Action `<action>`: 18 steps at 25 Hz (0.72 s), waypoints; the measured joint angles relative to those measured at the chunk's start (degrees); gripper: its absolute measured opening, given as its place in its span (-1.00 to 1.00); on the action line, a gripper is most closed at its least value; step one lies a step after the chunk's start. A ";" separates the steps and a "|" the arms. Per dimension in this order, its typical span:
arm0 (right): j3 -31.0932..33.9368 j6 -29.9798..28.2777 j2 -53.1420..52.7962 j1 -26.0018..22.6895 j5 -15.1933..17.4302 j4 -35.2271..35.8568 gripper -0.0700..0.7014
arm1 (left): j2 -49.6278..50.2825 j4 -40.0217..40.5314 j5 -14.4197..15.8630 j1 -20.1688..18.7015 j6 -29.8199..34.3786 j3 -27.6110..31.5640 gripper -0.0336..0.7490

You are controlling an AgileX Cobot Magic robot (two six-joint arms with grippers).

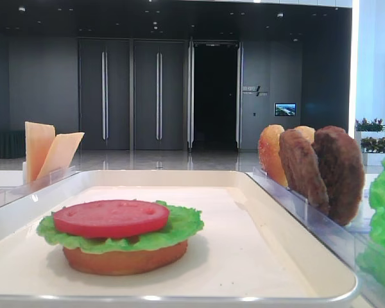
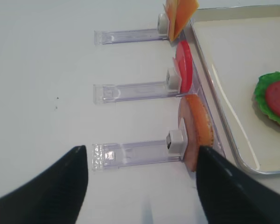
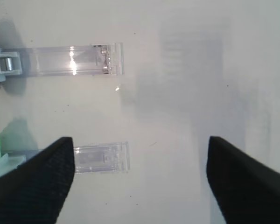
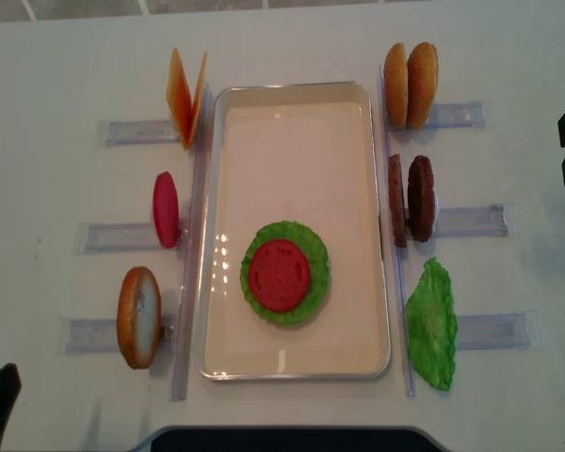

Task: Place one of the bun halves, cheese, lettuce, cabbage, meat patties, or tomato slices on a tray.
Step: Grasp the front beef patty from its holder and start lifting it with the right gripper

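On the white tray point(image 4: 292, 160) sits a stack: a flat bun half point(image 1: 125, 260), lettuce point(image 4: 284, 229) and a tomato slice point(image 4: 279, 274) on top. Two meat patties point(image 4: 420, 198) stand in the middle right rack, two bun halves point(image 4: 411, 85) behind them. Cheese point(image 4: 184, 94), another tomato slice point(image 4: 166, 209) and a domed bun half point(image 4: 138, 316) stand in the left racks. My left gripper point(image 2: 142, 186) is open over bare table, left of that bun half point(image 2: 198, 130). My right gripper point(image 3: 140, 177) is open and empty, over bare table at the far right.
A loose lettuce leaf point(image 4: 431, 325) lies in the near right rack. Clear plastic holder racks point(image 4: 476, 221) stick out from both long sides of the tray. Rack ends point(image 3: 102, 156) lie under the right gripper. The tray rim point(image 2: 224, 126) runs just right of the left racks.
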 joint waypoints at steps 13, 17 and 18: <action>-0.18 6.61 0.05 13.07 -0.34 -0.07 0.68 | 0.00 0.00 0.00 0.00 0.00 0.00 0.48; -1.51 11.14 0.05 20.79 -1.13 -1.35 0.68 | 0.00 0.00 0.00 0.00 0.00 0.00 0.48; -1.85 12.17 0.05 22.20 -1.23 -1.83 0.68 | 0.00 0.00 0.00 0.00 0.00 0.00 0.48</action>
